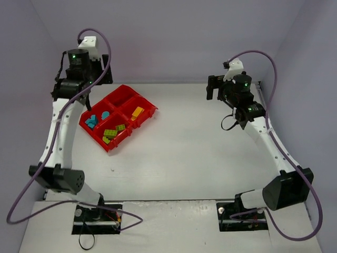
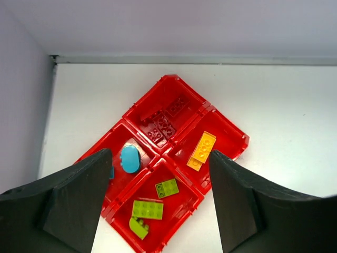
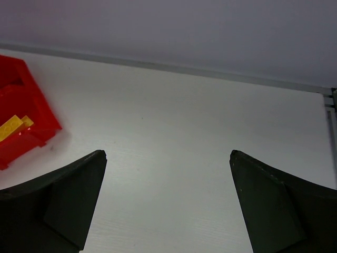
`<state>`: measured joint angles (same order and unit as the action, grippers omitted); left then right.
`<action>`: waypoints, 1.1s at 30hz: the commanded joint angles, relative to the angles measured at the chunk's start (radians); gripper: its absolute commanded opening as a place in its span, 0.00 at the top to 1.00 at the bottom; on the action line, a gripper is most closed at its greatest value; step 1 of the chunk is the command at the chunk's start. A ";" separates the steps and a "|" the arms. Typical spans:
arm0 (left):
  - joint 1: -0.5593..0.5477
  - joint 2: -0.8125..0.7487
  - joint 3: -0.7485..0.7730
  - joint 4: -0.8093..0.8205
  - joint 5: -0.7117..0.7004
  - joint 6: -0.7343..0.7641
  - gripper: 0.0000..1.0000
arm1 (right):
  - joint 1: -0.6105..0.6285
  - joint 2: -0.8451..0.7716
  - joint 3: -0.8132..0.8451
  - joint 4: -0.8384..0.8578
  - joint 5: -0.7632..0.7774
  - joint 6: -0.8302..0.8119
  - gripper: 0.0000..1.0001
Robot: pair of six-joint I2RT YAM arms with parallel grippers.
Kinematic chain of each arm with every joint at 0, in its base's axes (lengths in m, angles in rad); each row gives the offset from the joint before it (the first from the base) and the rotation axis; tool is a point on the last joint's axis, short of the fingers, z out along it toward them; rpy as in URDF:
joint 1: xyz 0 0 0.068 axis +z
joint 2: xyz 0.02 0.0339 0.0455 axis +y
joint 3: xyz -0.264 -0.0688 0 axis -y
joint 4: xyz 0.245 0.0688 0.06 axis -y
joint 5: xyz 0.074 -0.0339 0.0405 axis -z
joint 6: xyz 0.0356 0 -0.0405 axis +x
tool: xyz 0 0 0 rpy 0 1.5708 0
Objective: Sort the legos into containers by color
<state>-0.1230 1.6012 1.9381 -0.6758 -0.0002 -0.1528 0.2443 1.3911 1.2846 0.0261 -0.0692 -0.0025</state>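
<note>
Poised above the red four-compartment tray [image 1: 150, 113] near the table's far-left edge, left gripper [image 2: 160, 153] spread and empty.
Lying inside, one colour per compartment: teal pieces [image 2: 130, 158], yellow brick [image 2: 202, 150], lime green bricks [image 2: 148, 209], red bricks [image 2: 163, 124]. Raised at far right over white table [image 1: 200, 153], right gripper [image 3: 167, 153] likewise released, well apart from the tray.

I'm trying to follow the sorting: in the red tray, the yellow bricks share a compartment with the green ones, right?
No. The yellow bricks have their own compartment of the tray; the green bricks lie in the next one, as the left wrist view shows.
</note>
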 commanded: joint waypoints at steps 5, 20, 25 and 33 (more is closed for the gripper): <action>0.000 -0.294 -0.115 -0.080 -0.084 -0.045 0.32 | 0.004 -0.127 0.009 0.034 0.181 0.028 0.00; 0.000 -0.883 -0.715 0.154 -0.330 -0.128 0.17 | 0.006 -0.239 -0.109 0.078 0.186 0.076 0.00; 0.000 -1.006 -0.872 0.196 -0.343 -0.143 0.17 | 0.006 -0.291 -0.174 0.110 0.210 0.075 0.00; 0.000 -1.014 -0.918 0.206 -0.363 -0.156 0.17 | 0.006 -0.333 -0.214 0.123 0.204 0.059 0.00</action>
<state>-0.1230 0.5663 1.0035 -0.5686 -0.3389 -0.2932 0.2443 1.0824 1.0691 0.0502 0.1127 0.0589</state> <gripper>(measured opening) 0.826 0.999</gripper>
